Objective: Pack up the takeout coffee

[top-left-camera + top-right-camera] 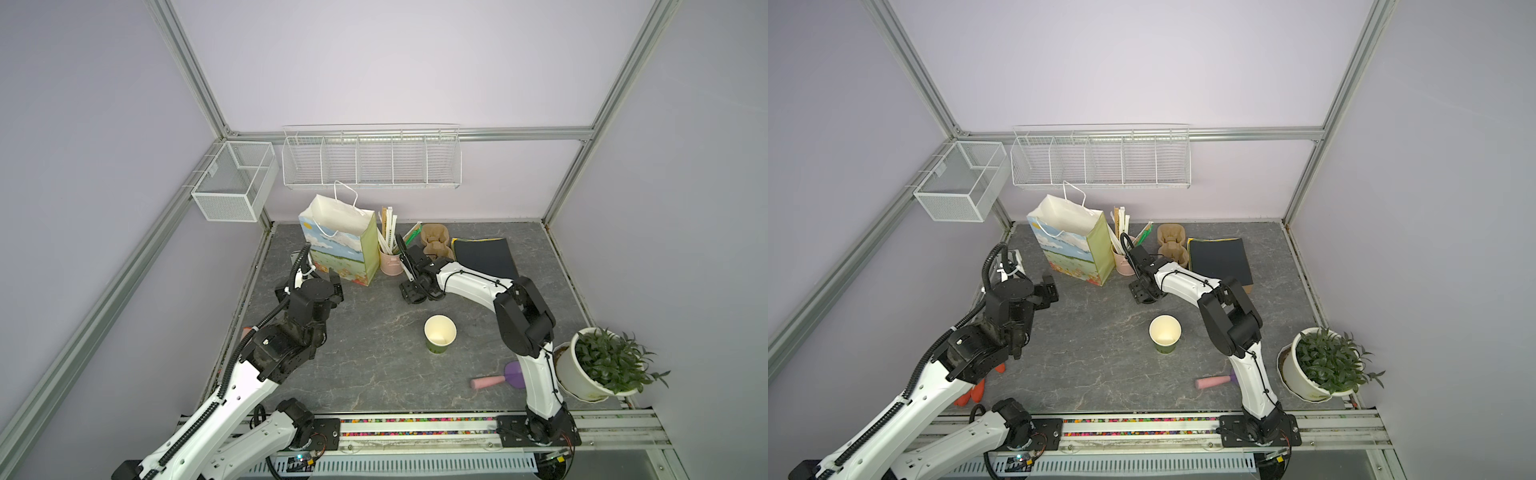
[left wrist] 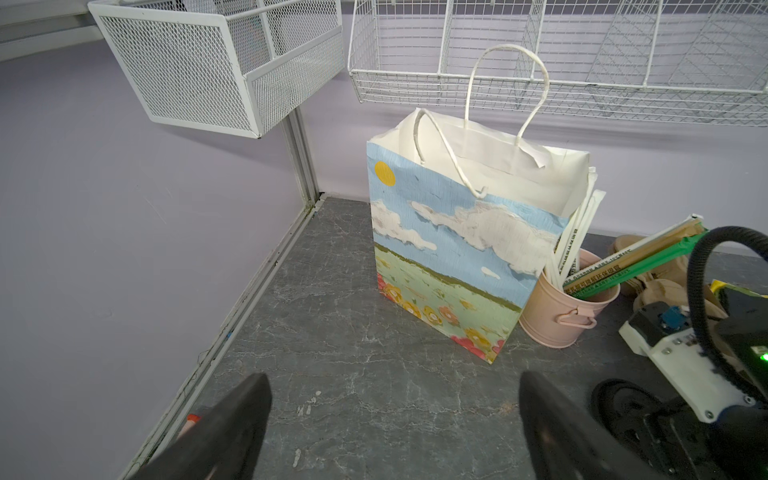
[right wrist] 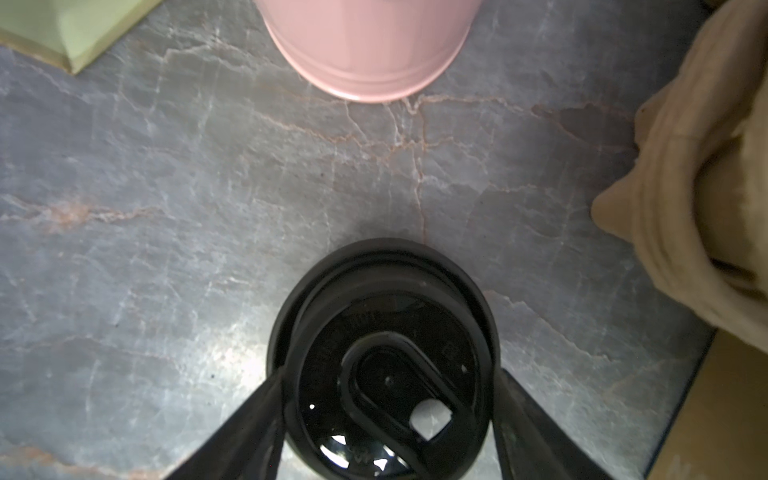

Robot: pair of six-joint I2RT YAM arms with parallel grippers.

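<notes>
Lid pickup in hand, and the cup stands uncapped!

My right pincer [image 1: 412, 294] is down on the tabletop just in front of the pink bucket [image 3: 370, 45]. Its fingers [image 3: 249, 428] are set against both sides of the black lid [image 3: 384, 332], a wide grip on the rim. The green paper cup [image 1: 439, 337] stands upright mid-table, open, white inside showing, well apart from the lid. My left pincer [image 2: 395, 380] hangs spread wide and empty, facing the painted paper bag [image 2: 453, 257]. I judge this the capping step: next I must lift the lid level, carry it over the cup and press it square onto the rim before anything goes into the bag.
</notes>
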